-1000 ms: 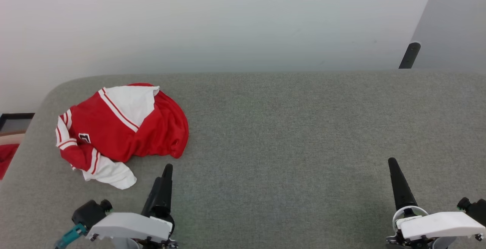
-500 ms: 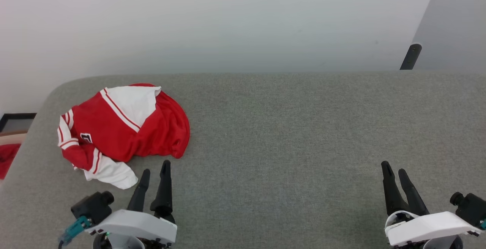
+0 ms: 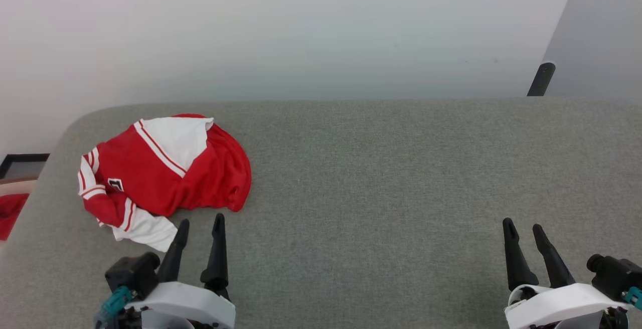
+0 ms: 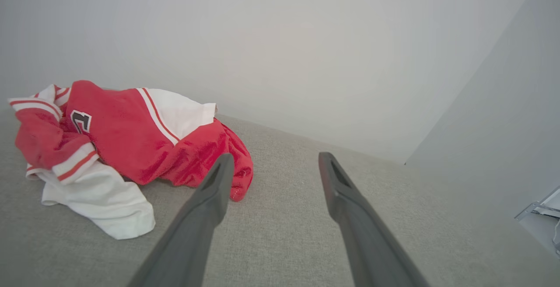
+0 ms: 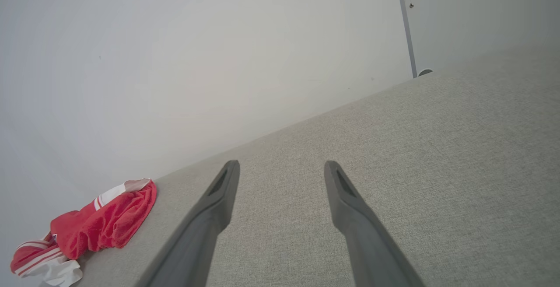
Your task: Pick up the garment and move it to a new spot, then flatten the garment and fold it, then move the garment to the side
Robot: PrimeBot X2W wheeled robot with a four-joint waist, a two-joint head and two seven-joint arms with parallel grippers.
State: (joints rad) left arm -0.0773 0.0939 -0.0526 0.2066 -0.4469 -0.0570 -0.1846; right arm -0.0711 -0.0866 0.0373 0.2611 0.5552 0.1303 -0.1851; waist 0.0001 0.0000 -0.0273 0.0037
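The garment (image 3: 165, 171), a red jersey with white sleeves and striped trim, lies crumpled at the far left of the grey felt table (image 3: 381, 168). In the left wrist view the garment (image 4: 118, 142) sits ahead and to the left of my fingers, a dark letter showing on its chest. My left gripper (image 3: 201, 222) is open just in front of the garment's near edge, not touching it. Far to the right, my right gripper (image 3: 524, 224) is open above bare table, and its wrist view has the garment (image 5: 100, 223) at the lower left.
A white wall (image 3: 301, 33) rises behind the table's far edge. A dark post (image 3: 540, 79) stands at the back right. Off the table's left edge lie a red cloth (image 3: 9, 213) and a dark frame (image 3: 22, 163).
Both grippers have turned at the wrist so that two fingers show on each instead of one. The head camera has shifted slightly; the garment has stayed put.
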